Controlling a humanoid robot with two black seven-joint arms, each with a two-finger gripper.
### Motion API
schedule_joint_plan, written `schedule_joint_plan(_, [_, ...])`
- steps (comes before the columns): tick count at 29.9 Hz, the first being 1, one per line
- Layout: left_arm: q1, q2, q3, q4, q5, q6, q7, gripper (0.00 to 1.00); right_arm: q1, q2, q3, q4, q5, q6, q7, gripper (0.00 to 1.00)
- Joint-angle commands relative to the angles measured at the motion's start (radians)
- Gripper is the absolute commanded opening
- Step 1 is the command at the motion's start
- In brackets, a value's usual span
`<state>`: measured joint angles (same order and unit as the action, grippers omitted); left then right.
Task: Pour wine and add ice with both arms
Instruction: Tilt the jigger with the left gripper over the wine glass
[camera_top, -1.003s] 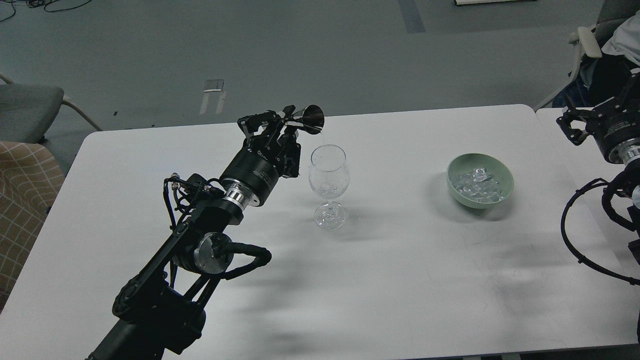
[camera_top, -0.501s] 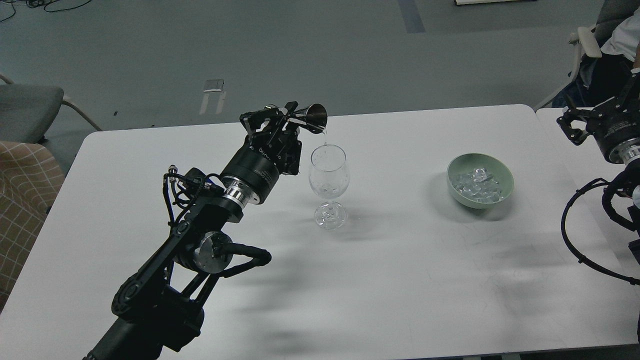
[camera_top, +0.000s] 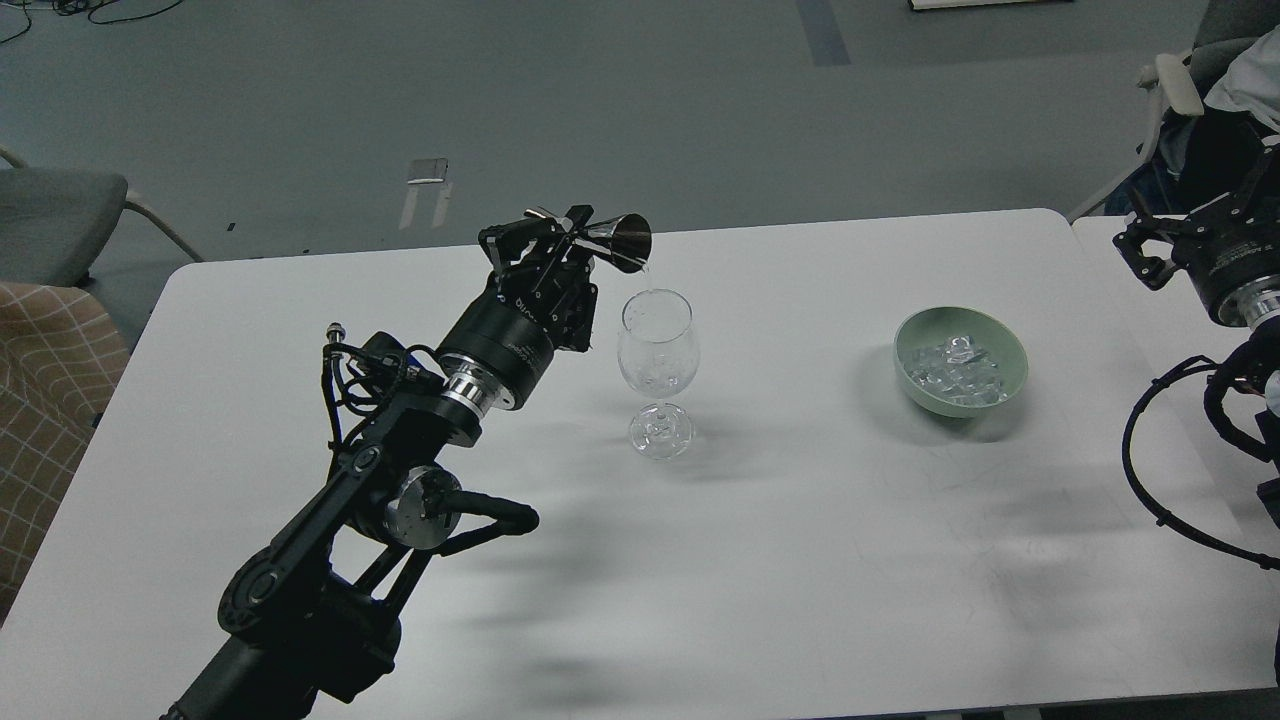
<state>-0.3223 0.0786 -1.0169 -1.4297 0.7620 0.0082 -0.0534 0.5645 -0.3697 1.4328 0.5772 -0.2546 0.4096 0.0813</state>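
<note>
Left gripper: clamping a small metal jigger, tipping it sideways so the mouth is hanging over the far rim of the wine glass.
Pour: possibly trickling a thin clear thread from the jigger lip into the glass; too faint against the white table for certainty.
Wine glass: standing upright near the table's middle, just beside the left wrist, apparently holding little liquid.
Ice: lying heaped in the green bowl, well to the right of the glass, untouched.
Right gripper: hovering at the right edge, well apart from the bowl, carrying nothing visible; finger spread too dark for telling.
Risk, spilling: lip sitting close to the rim's edge, so any drifting outward sending liquid down the outside.
Risk, toppling: wrist housing passing close beside the bowl of the glass, so swinging back carelessly knocking it over.
</note>
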Motion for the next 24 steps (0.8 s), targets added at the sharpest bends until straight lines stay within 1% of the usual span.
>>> schedule_joint_plan(1, [0.0, 0.0, 0.0, 0.0, 0.011, -0.01, 0.0, 0.02, 0.0, 0.0, 0.0, 0.001, 0.0, 0.0, 0.0, 1.0])
schedule_joint_plan(14, [0.005, 0.004, 0.0, 0.0, 0.071, -0.013, -0.003, 0.03, 0.0, 0.0, 0.0, 0.001, 0.0, 0.0, 0.002, 1.0])
schedule_joint_plan(16, [0.005, 0.01, 0.015, 0.0, 0.108, -0.024, -0.003, 0.03, 0.0, 0.0, 0.0, 0.001, 0.0, 0.0, 0.002, 1.0])
schedule_joint_plan(17, [0.005, 0.012, 0.024, 0.0, 0.114, -0.027, -0.006, 0.03, 0.0, -0.001, 0.0, 0.001, 0.0, 0.0, 0.002, 1.0])
schedule_joint_plan(19, [0.0, 0.018, 0.049, 0.0, 0.12, -0.028, -0.035, 0.03, -0.002, -0.001, 0.0, 0.001, 0.0, 0.0, 0.002, 1.0])
schedule_joint_plan(24, [0.002, 0.03, 0.051, 0.0, 0.149, -0.028, -0.043, 0.03, 0.0, -0.001, 0.0, 0.001, 0.0, 0.001, 0.002, 1.0])
